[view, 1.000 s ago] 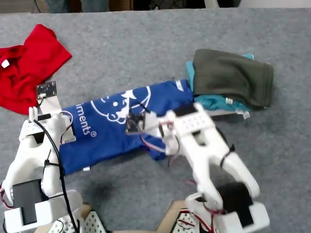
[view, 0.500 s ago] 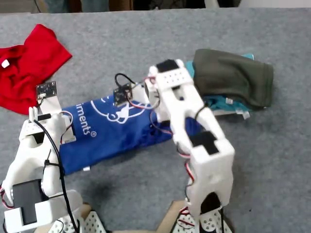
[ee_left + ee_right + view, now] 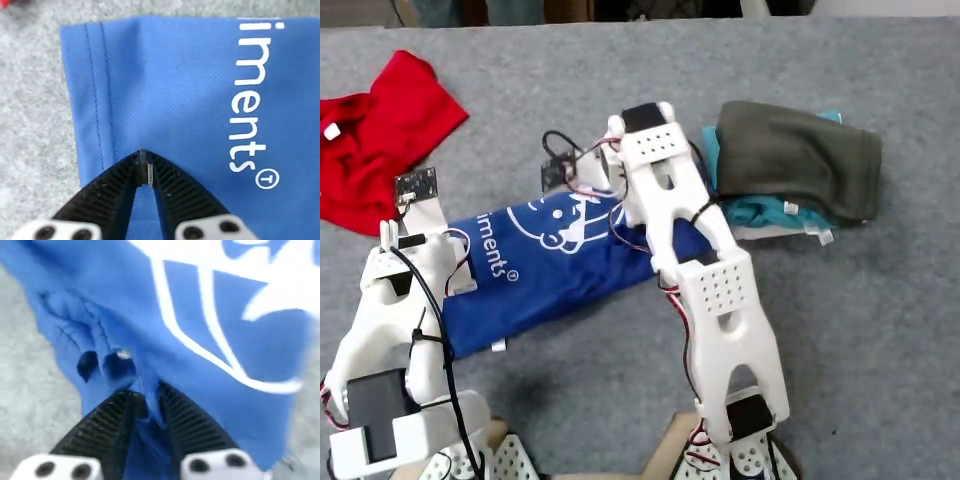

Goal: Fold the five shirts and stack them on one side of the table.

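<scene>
Fingers [image 3: 107,187] of the left gripper [image 3: 143,167] are clenched tip to tip on the blue shirt [image 3: 560,260], nipping the cloth just inside its stitched hem. This looks meant to anchor the shirt's left end so it does not slide while the other end is worked. Beyond it, at the far left of the table [image 3: 880,330], the red shirt [image 3: 380,130] lies crumpled and unfolded, waiting its turn. The blue shirt stretches as a long band across the middle, already narrowed. Toward its right end the right gripper [image 3: 148,402] is opening to let go of a bunched pleat of blue cloth, having already brought it over. At the far right sits the stack, a dark green shirt [image 3: 795,155] folded on a teal shirt [image 3: 760,212], kept there as the collecting side.
</scene>
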You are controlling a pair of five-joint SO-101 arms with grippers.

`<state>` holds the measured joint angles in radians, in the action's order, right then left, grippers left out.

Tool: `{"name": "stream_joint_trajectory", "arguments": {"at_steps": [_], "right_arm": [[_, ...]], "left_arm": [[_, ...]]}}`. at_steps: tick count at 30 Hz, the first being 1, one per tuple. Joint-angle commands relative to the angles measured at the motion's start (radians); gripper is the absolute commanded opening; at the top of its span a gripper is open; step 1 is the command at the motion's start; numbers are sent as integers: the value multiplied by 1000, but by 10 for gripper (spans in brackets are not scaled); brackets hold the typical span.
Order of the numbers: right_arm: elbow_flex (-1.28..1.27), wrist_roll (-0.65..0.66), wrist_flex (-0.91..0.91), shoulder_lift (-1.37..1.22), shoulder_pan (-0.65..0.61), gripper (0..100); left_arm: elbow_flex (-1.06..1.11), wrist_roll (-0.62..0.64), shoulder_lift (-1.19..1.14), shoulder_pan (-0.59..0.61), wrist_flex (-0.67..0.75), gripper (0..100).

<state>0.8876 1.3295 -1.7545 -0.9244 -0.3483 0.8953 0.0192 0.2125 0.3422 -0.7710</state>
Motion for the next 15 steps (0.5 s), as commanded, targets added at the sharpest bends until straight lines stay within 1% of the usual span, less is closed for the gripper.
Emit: {"name": "stream_joint_trajectory", "arguments": {"at_steps": [1,3,10,13,14,15], "right_arm": [[137,-164,-9,27,9,178],[173,-196,-11,51,14,177],[166,-285,-12,219,23,174],[58,-295,-14,312,25,172],[-8,-307,-14,357,25,162],[-82,-315,-14,407,25,123]], "left_arm": [[-25,6,-2,-5,5,30],[-25,6,-2,-5,5,30],[-25,5,-2,-4,2,30],[-25,3,-2,-4,2,30],[-25,3,-2,-4,2,30],[-25,3,-2,-4,2,30]]}}
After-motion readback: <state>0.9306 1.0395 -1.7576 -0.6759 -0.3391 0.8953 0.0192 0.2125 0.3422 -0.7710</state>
